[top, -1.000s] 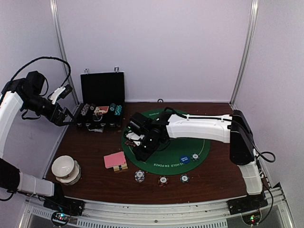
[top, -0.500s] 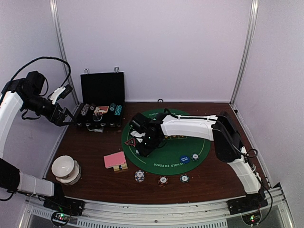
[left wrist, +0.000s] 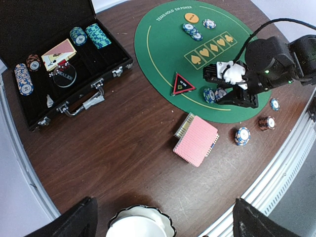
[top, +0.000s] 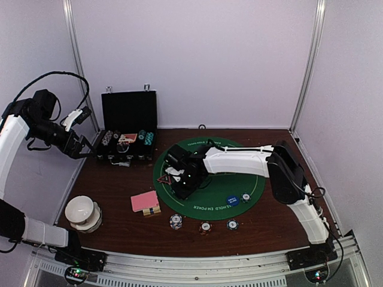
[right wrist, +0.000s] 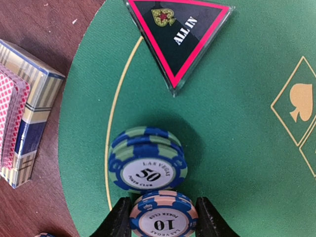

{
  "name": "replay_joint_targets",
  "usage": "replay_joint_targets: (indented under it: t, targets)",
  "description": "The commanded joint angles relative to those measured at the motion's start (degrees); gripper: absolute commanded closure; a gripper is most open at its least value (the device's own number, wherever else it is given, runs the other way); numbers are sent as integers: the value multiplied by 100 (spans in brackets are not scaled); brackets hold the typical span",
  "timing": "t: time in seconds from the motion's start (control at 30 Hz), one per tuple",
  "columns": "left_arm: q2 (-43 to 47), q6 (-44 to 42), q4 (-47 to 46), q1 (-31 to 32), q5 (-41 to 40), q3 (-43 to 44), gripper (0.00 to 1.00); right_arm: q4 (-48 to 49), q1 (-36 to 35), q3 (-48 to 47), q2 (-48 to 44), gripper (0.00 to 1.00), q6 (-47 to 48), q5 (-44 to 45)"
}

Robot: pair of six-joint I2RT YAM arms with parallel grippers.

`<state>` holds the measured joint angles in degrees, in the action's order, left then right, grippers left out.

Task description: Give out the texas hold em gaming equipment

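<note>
My right gripper (right wrist: 164, 220) is shut on a blue-and-pink "10" poker chip stack (right wrist: 164, 217), one black finger (right wrist: 117, 220) on each side. Just ahead of it, a blue-and-green "50" chip stack (right wrist: 146, 160) rests on the green mat (right wrist: 237, 148). Beyond that lies the red triangle "ALL IN" marker (right wrist: 177, 29). From above, the right gripper (top: 179, 182) is over the mat's left part. Pink-backed cards (top: 144, 201) lie on the card box left of the mat. My left gripper (top: 81, 146) hangs open, high at the far left and holding nothing.
The black case (left wrist: 74, 103) stands open at the back left with chips and cards inside. Three chip stacks (top: 205, 227) sit near the front edge. A blue disc (top: 233, 200) and an orange disc (left wrist: 191, 18) lie on the mat. A white bowl (top: 82, 212) is front left.
The right arm has folded its elbow in and carried its gripper slightly back over the mat's left part. The left arm has not moved.
</note>
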<state>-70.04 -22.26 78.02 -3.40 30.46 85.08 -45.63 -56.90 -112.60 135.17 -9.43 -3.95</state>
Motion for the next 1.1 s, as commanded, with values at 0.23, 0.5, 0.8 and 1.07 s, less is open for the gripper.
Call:
replay_joint_targets:
  t: [0.23,0.5,0.8,1.07]
  targets:
    - [39,-68,-35,-29,91,202,2,-88,-31,22,-433,92,8,-59]
    - [58,-76,-33,-29,90,161,2,-67,-64,197,-530,92,-46,-152]
    - [69,-82,-37,-29,63,158,2,-22,-84,222,-381,79,-112,-194]
    - [87,-77,-37,-29,55,156,2,-93,-85,157,-537,36,-63,-58]
